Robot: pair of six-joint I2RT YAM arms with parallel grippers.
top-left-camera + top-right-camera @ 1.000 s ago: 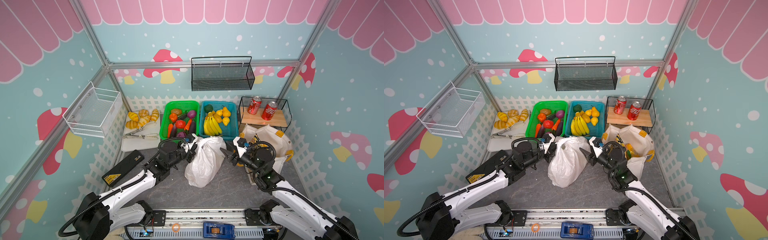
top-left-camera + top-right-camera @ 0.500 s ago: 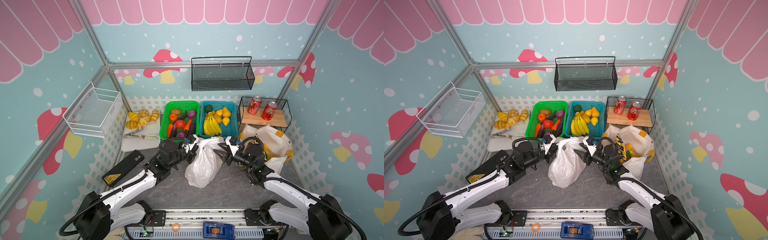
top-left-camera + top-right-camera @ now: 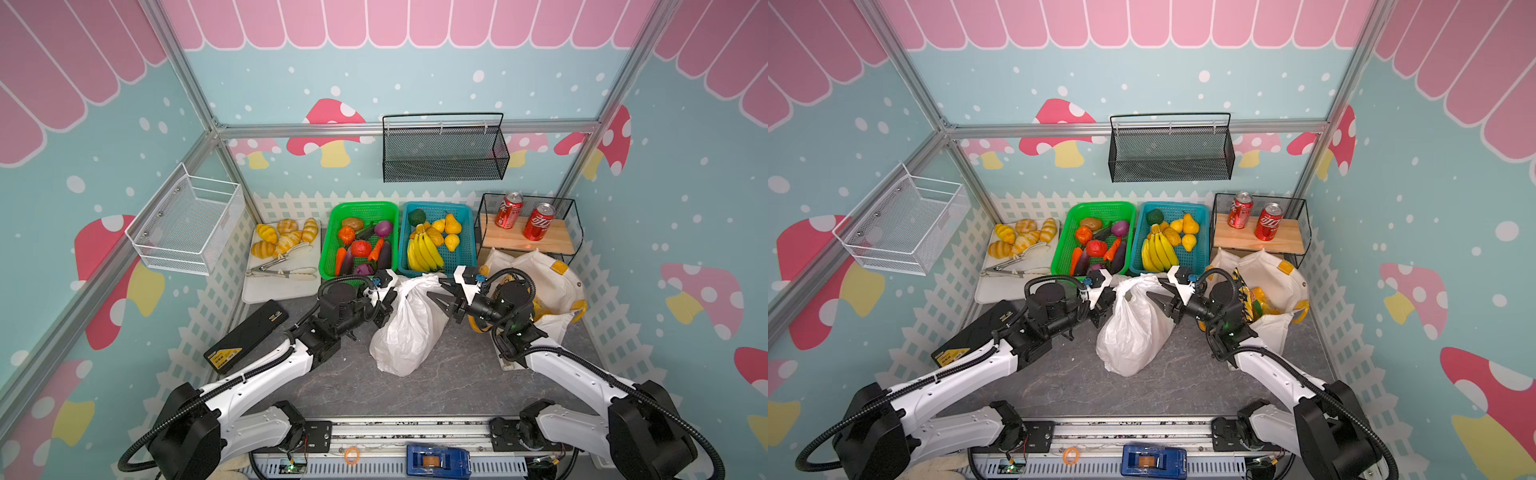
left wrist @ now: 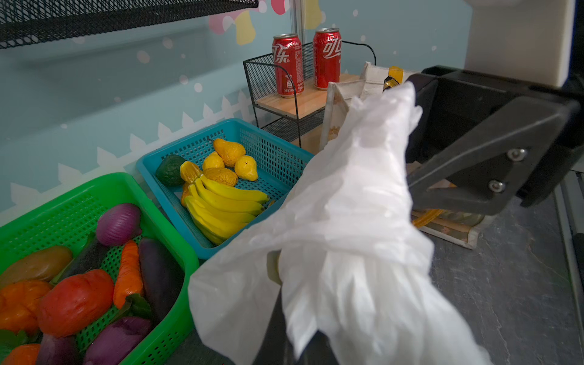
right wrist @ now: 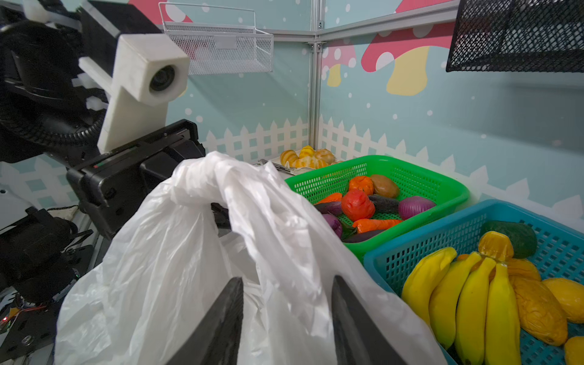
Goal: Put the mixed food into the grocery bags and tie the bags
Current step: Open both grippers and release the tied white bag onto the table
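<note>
— What have your fingers got right now?

— My left gripper (image 3: 387, 298) is pressed together on one gathered handle of the white plastic bag (image 3: 405, 332). My right gripper (image 5: 287, 279) is spread, with the bag's other handle loop lying between its two fingers (image 5: 221, 319). I can see no pinch on it.

— What's new?

— A second ago my right gripper was already at the right side of the bag, near the top. It has since moved a little further in, so its tips now sit against the bag's top. They face my left fingertips with only bunched plastic between us. The left has stayed clamped throughout, and the bag has kept its place.

— Meaning what for the job?

— I judge that loading this bag is over and tying is starting, since each gripper needs a handle before they can cross. The bag bulges below my fingers, its contents hidden apart from a yellowish glimpse at the mouth. The film is thin and slippery, so a shallow bite could slide off.

— Further out?

— Just behind my right wrist the tote stands open and untied, with a yellow-and-black snack packet (image 3: 1241, 289) in it. Beyond both sets of fingertips the teal basket (image 3: 465, 257) holds bananas (image 3: 422, 253) and yellow pear-like fruits (image 3: 453, 223). The green basket (image 3: 363, 205) beside it holds vegetables (image 3: 360, 248).
</note>
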